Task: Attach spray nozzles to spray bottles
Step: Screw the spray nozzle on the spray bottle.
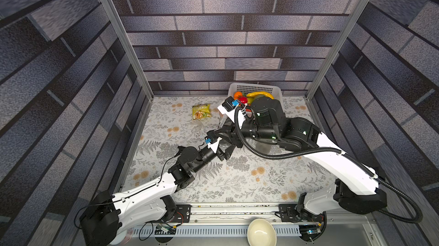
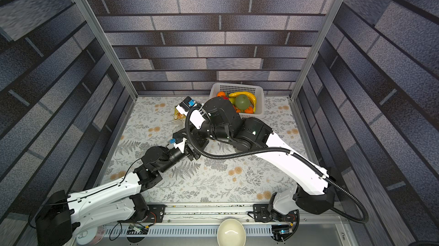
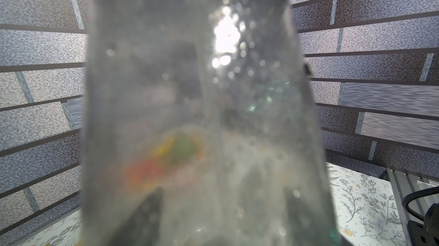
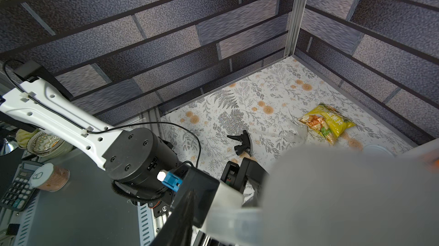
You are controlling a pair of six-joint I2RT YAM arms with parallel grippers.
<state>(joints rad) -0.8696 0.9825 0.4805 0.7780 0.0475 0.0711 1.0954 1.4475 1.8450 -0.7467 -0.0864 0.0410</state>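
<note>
A smoky translucent spray bottle fills the left wrist view, upright between the dark fingers of my left gripper, which is shut on its body. My right gripper hangs just above it, part open at a clear-whitish spray nozzle; the bottle is the grey blur beside it. In both top views the arms hide the bottle's neck. A black spray nozzle lies on the table. A clear spray nozzle lies near the snack bag. Another greyish bottle shows partly under the right arm.
A white basket of fruit stands at the back right. A yellow snack bag lies at the back left. A cream bowl sits past the front rail. A tin can and a calculator lie past the front rail, at the left.
</note>
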